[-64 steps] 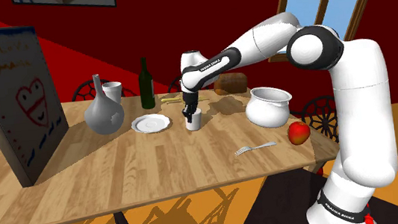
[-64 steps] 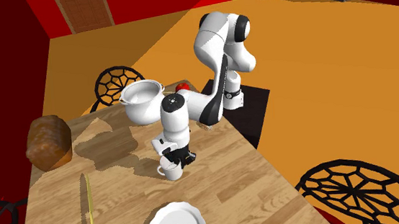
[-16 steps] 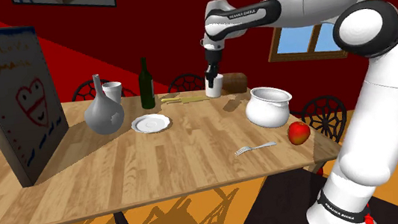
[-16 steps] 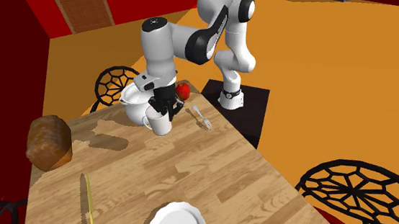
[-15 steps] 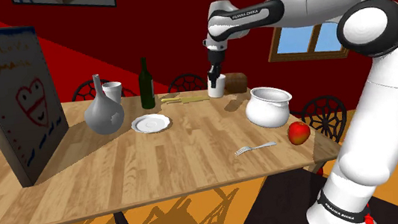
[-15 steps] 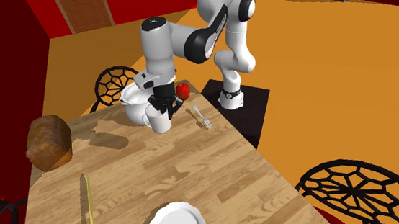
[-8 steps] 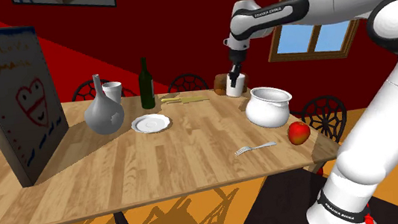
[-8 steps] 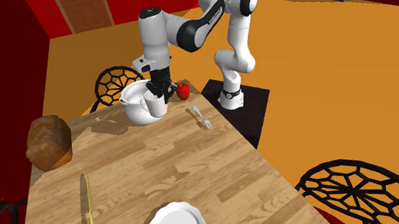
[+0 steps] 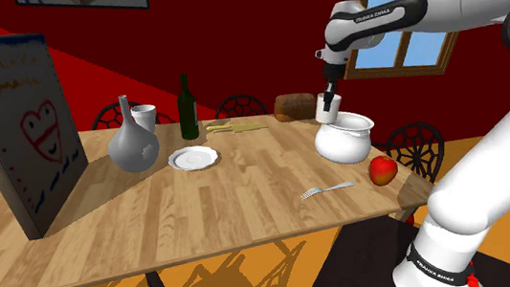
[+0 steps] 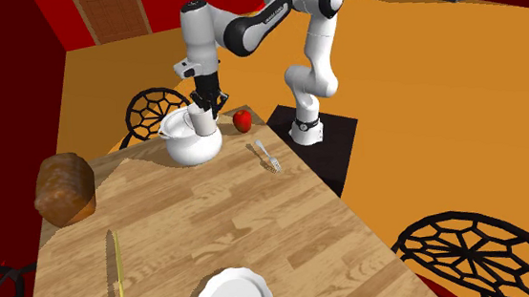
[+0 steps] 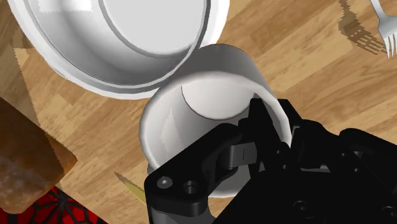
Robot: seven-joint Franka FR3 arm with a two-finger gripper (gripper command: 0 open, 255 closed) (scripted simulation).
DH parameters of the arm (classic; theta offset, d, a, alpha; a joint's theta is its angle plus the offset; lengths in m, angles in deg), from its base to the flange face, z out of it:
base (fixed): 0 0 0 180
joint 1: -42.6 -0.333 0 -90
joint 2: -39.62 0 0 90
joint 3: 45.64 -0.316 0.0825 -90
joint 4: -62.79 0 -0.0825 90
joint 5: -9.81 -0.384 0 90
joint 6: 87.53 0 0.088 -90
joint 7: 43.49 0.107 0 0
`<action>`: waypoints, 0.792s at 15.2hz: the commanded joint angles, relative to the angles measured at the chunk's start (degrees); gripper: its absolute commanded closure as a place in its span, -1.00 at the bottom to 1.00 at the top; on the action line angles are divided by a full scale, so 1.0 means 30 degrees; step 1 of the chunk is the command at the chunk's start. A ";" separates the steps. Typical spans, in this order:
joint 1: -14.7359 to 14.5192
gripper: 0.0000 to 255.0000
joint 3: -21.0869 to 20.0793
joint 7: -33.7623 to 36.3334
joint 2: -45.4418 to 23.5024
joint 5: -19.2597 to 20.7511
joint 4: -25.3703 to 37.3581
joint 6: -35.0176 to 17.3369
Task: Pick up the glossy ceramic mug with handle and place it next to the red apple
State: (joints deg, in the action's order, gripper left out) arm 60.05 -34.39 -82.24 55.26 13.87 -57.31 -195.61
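A plain white mug (image 9: 328,110) hangs in the air with my gripper (image 9: 329,95) shut on its rim, one finger inside and one outside. It hovers just above the white pot (image 9: 344,140) in the shoulder view. In the second exterior view the mug (image 10: 201,122) and gripper (image 10: 205,106) are over the pot (image 10: 191,148), with the red apple (image 10: 242,121) close beside it near the table corner. The wrist view looks into the mug (image 11: 203,105) under the gripper (image 11: 257,137), with the pot (image 11: 114,44) just beyond. The apple (image 9: 383,169) lies near the table's right edge.
A fork (image 9: 327,190) lies near the front edge, not far from the apple. A bread loaf (image 9: 293,106), dark bottle (image 9: 187,109), grey vase (image 9: 132,145), white plate (image 9: 193,158) and a tall drawing board (image 9: 16,132) stand further along the table. Chairs (image 10: 155,110) ring it.
The arm has carried the mug to the shoulder view's right, from above the back of the table near the bread to over the white pot, closer to the apple.
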 commanded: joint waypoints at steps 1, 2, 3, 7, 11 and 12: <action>0.0358 1.00 0.0512 -0.0792 0.0485 0.0198 -0.0549 -0.0115; 0.0547 1.00 0.0781 -0.1195 0.0731 0.0310 -0.0757 -0.0103; 0.0736 1.00 0.1055 -0.1602 0.0960 0.0425 -0.0944 -0.0088; 0.1495 1.00 0.2205 -0.3276 0.1695 0.0903 -0.1475 -0.0009; 0.2234 1.00 0.3438 -0.5027 0.2123 0.1371 -0.1663 0.0082; 0.2412 1.00 0.3760 -0.5478 0.2179 0.1479 -0.1657 0.0103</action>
State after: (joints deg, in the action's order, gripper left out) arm 66.64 -24.35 -96.95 61.80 17.94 -62.04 -194.89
